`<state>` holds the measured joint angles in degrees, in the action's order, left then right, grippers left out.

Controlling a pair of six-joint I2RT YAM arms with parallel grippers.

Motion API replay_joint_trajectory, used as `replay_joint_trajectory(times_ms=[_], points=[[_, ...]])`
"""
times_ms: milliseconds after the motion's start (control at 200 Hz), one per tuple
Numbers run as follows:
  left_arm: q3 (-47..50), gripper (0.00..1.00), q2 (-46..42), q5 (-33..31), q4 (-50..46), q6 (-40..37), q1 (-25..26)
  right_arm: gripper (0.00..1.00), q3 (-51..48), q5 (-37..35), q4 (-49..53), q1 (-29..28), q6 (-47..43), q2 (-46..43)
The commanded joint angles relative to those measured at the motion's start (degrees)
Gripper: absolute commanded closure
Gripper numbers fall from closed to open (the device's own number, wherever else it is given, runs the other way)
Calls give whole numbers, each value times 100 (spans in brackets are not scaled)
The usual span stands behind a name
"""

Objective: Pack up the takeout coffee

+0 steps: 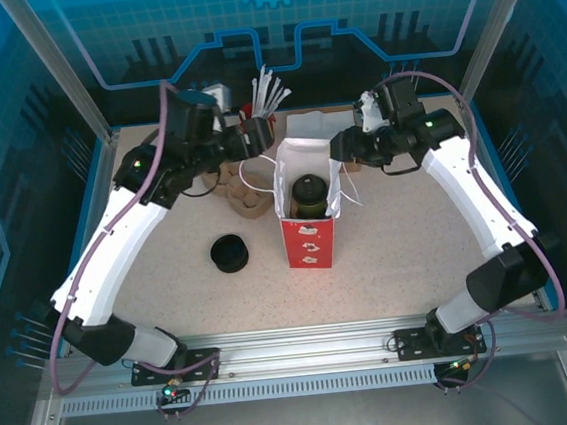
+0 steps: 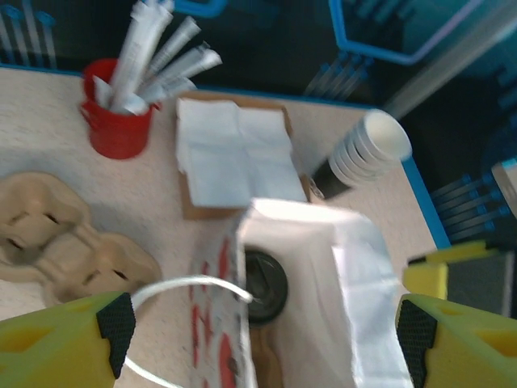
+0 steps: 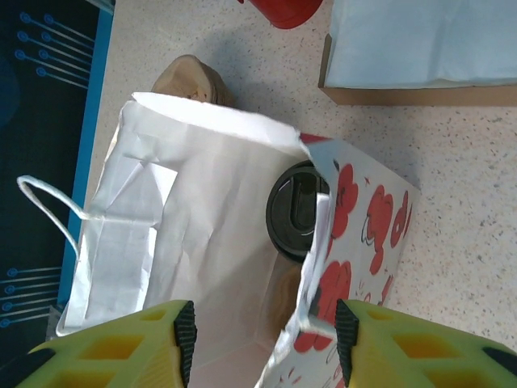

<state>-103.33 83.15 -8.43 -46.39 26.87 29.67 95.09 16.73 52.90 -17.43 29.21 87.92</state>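
Your right gripper has its jaws apart. In its wrist view the yellow fingers straddle the top edge of the paper bag without pinching it, and they carry nothing. In the overhead view your right gripper sits at about 1 o'clock from the bag, just beside its rim.

Your left gripper is spread wide and empty. The bag's mouth lies between its fingers, and the white string handle loops near the left pad. From above, your left gripper hangs at about 11 o'clock from the bag.

The takeout coffee stands upright inside the bag with its black lid on. You can see the lid down the opening from the left wrist and from the right wrist.

The bag stands upright near the middle of the table. It is white inside, with a red flower print on the outside.

- **8 o'clock from the bag:** the stack of black lids, well apart from it.
- **10 o'clock:** the brown pulp cup carrier.
- **11 o'clock:** the red cup of wrapped straws.
- **12 o'clock:** the napkins.
- **Just right of the napkins:** the tilted stack of white-rimmed cups.
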Motion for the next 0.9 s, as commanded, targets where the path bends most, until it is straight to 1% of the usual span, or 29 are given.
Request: replay_joint_trajectory(times_ms=[0,55,145,285,360,460,615,810,895], points=[[486,13,-183,170,737,-119,-445,46,328,159,187,64,-413,336],[731,13,-261,227,940,-101,-682,45,361,181,138,44,-512,474],[1056,13,-342,322,1296,-175,-941,46,432,298,80,31,-638,708],[1093,13,-168,400,1420,-494,-1061,49,551,465,27,19,-803,879],[998,11,-4,381,1363,-595,-1082,54,601,589,69,13,-901,944],[942,11,181,301,1376,-607,-1112,65,541,846,50,3,-1037,968],[830,11,440,284,1462,-596,-1130,77,427,1263,18,3,-1216,1020],[684,11,713,307,1514,-551,-1128,83,155,1384,-54,-24,-1136,884],[700,11,795,315,1643,-508,-1130,84,-65,1378,-117,-31,-1029,736]])
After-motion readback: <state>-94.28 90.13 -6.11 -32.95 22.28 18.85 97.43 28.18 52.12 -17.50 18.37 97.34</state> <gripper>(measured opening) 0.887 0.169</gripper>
